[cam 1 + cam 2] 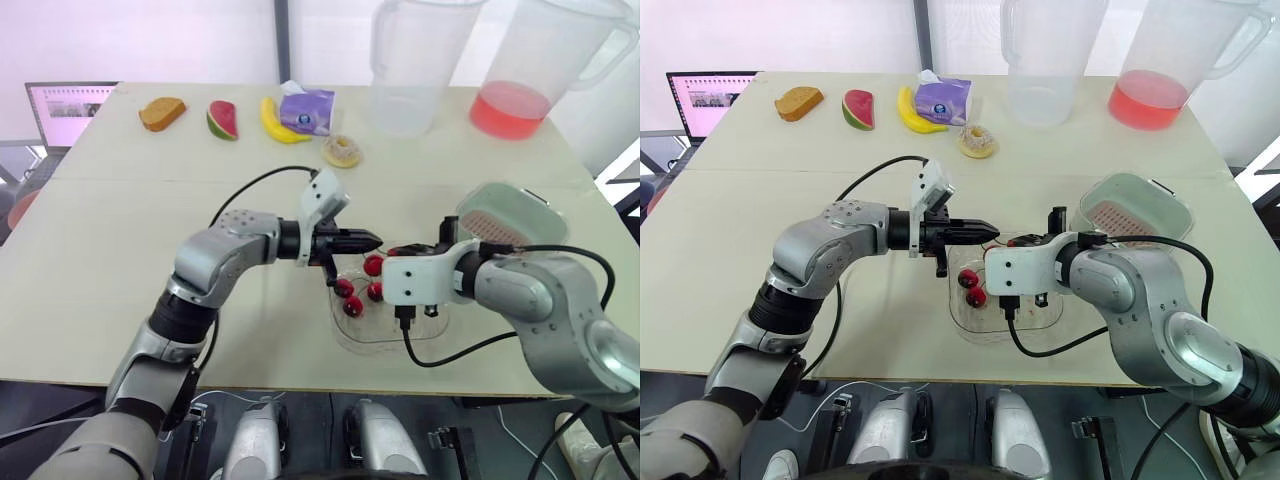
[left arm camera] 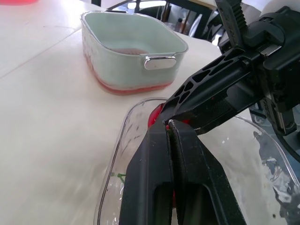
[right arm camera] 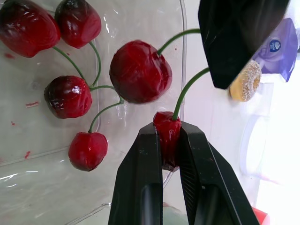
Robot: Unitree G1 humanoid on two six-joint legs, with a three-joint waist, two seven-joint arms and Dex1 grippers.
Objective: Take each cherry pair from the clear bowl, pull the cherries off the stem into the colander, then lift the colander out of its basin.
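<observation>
Pinching cherry (image 3: 167,136): right fingers (image 3: 140,187); left fingers (image 2: 150,178) clamp stem (image 3: 186,90).

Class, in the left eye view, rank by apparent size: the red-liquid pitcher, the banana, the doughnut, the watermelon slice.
Largest: red-liquid pitcher.
Then banana.
Last, watermelon slice and doughnut look alike: unranked.

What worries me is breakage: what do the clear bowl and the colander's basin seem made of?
Clear bowl: see-through, glossy, thin-walled with soft glare; probably plastic, glass not excluded. Basin: pale green, smooth satin walls, rounded corners; likely moulded plastic, with a shiny, metal-looking handle tab.
</observation>
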